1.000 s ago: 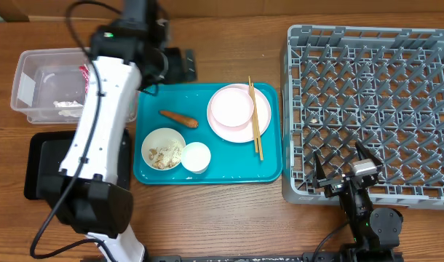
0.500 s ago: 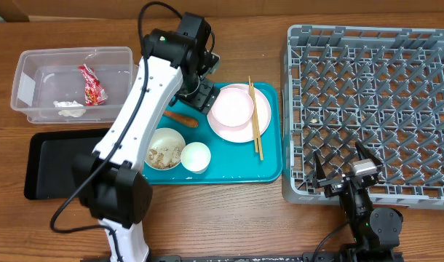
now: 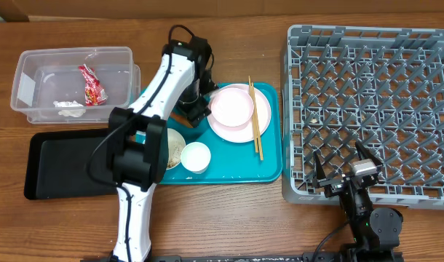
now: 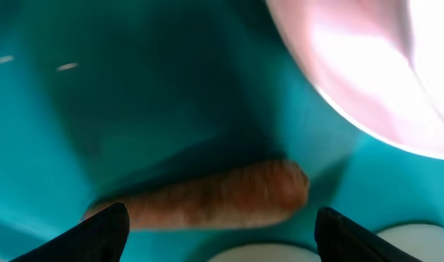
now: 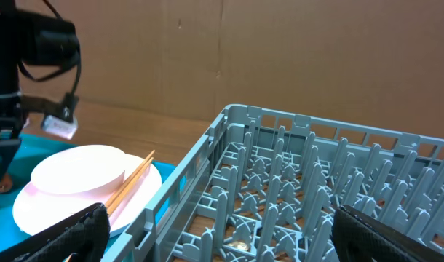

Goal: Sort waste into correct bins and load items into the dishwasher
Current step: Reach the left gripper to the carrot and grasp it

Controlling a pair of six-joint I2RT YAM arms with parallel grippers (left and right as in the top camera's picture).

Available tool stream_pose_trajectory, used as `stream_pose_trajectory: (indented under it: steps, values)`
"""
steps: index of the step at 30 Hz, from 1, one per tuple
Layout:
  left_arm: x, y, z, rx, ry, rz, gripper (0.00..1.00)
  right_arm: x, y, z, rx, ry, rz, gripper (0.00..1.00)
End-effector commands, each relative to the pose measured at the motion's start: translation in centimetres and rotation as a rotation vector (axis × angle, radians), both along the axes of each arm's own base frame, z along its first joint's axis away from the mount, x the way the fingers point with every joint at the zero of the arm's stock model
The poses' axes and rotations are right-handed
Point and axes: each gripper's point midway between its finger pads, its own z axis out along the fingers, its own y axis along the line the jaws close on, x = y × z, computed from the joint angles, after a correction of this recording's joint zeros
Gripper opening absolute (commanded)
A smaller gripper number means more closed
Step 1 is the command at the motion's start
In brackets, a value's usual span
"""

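My left gripper (image 3: 191, 114) hangs open low over the teal tray, its dark fingertips (image 4: 109, 231) on either side of the orange carrot piece (image 4: 207, 200) without touching it. The pale-pink plate (image 3: 233, 125) with a white bowl (image 3: 231, 106) on it lies just to the right, and the chopsticks (image 3: 255, 124) rest across its rim. A bowl of beige scraps (image 3: 176, 149) is half hidden under the arm, beside a small white cup (image 3: 196, 157). My right gripper (image 3: 349, 175) stands open at the near edge of the grey dish rack (image 3: 375, 102).
The clear tub (image 3: 33, 80) at the back left holds the red wrapper (image 3: 92, 84) and the white tissue (image 3: 68, 107). The black tray (image 3: 62, 167) lies in front of it. The teal tray (image 3: 269, 167) abuts the rack's left wall.
My left arm has swung from the clear tub to the teal tray and come down over the carrot, its jaws narrowing slightly. The right arm has not moved.
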Motion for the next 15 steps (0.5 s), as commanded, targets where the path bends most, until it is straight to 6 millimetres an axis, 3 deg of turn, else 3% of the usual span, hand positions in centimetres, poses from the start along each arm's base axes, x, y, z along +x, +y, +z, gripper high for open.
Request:
stream_pose_trajectory:
  steps: [1,7,11,13,15]
  values:
    - [0.4,0.3,-1.1,0.005,0.017,-0.074,0.83,0.0,-0.2,-0.2,0.002,-0.002,-0.010,1.00]
    - [1.7,1.0,-1.9,-0.007,-0.014,-0.059,0.83,0.0,-0.2,-0.2,0.002,-0.002,-0.010,1.00]
    - [1.5,1.6,-3.4,-0.003,0.019,-0.051,0.80,0.0,-0.2,-0.2,0.002,-0.002,-0.010,1.00]
    - [1.5,1.9,-4.1,-0.003,0.031,-0.044,0.74,0.0,-0.2,-0.2,0.002,-0.002,-0.010,1.00]
    - [1.6,1.9,-4.3,-0.012,0.029,-0.038,0.49,0.0,-0.2,-0.2,0.002,-0.002,-0.010,1.00]
